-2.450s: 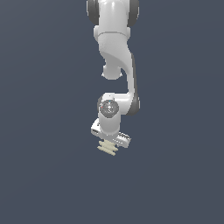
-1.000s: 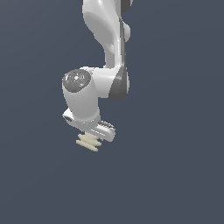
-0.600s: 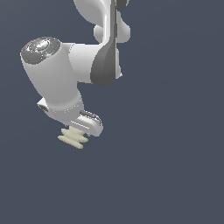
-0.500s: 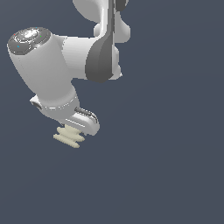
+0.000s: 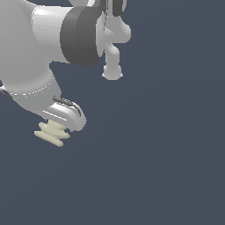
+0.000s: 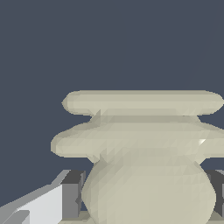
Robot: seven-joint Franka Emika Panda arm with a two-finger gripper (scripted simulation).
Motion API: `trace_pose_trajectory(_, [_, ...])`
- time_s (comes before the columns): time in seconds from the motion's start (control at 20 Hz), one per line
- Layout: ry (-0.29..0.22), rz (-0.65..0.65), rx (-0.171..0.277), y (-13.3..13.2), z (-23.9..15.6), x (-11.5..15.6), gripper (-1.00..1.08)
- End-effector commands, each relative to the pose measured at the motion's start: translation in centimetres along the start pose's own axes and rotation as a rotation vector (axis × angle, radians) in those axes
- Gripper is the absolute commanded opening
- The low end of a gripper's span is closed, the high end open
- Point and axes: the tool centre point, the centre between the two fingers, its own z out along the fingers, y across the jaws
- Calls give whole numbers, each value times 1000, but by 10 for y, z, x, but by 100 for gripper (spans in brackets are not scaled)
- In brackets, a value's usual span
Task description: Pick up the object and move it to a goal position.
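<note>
While you look at the exterior view, you see the arm filling the upper part toward the exterior view's left, far larger than half a second ago, its big white wrist housing now cut off by the frame edge; the dark joint band sits beside it, and the thinner upper links stand behind toward the top. Compared with 2.5 s ago, when the arm hung near the middle of the frame, it has swung across to the exterior view's left and come close to the camera. You find the gripper at the lower end of the wrist, and the object hangs just beneath it, touching it; it has travelled with the gripper through every earlier frame, always held the same way, its cream fins stacked flat. In the wrist view the object fills most of the picture, a rounded bulb below two wide fins; grey finger pads press against its sides, so you can take the fingers as pinching the object between them. Around it you see only plain dark blue-grey backdrop; no surface shows beneath the object.
</note>
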Motion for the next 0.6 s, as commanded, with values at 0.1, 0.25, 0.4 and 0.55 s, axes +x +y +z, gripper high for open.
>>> trace_pose_trajectory(0.1, [-1,-1,0,4,-12,6,-100])
trace_pose_trajectory(0.25, [-1,-1,0,6,-16,8,-100])
trace_pose_trajectory(0.4, [-1,-1,0,7,-19,10,-100])
trace_pose_trajectory(0.55, [-1,-1,0,7,-20,10,-100])
